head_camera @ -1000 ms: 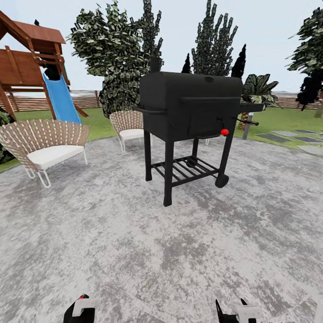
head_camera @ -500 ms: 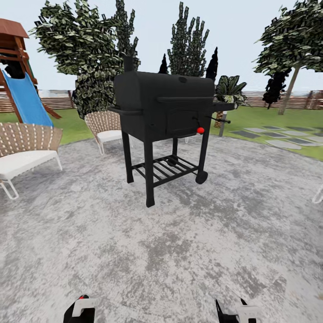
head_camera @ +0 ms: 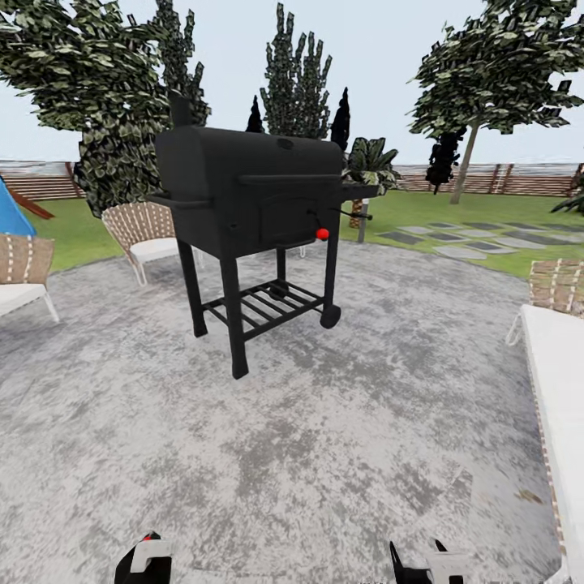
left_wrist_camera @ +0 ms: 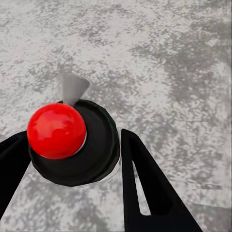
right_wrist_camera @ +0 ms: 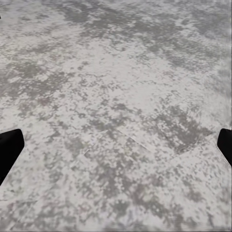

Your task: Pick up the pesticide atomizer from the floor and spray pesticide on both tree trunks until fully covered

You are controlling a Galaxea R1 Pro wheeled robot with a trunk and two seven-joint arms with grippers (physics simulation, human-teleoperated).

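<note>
My left gripper (left_wrist_camera: 67,159) is clamped on the pesticide atomizer (left_wrist_camera: 72,142), red top between my fingers (left_wrist_camera: 145,188). My right gripper (right_wrist_camera: 116,145) spreads wide above mottled paving (right_wrist_camera: 121,96). Ahead stands a black grill (head_camera: 251,211); beyond it, a tree (head_camera: 487,73).

Pesticide atomizer (left_wrist_camera: 72,142): tiny near-black bottle with round red top, seen from above, sitting between the left gripper's (left_wrist_camera: 72,179) black fingers, over mottled grey paving. Tree (head_camera: 487,73) with pale trunk (head_camera: 463,166) standing way behind the black grill (head_camera: 251,203), by the fence.
</note>
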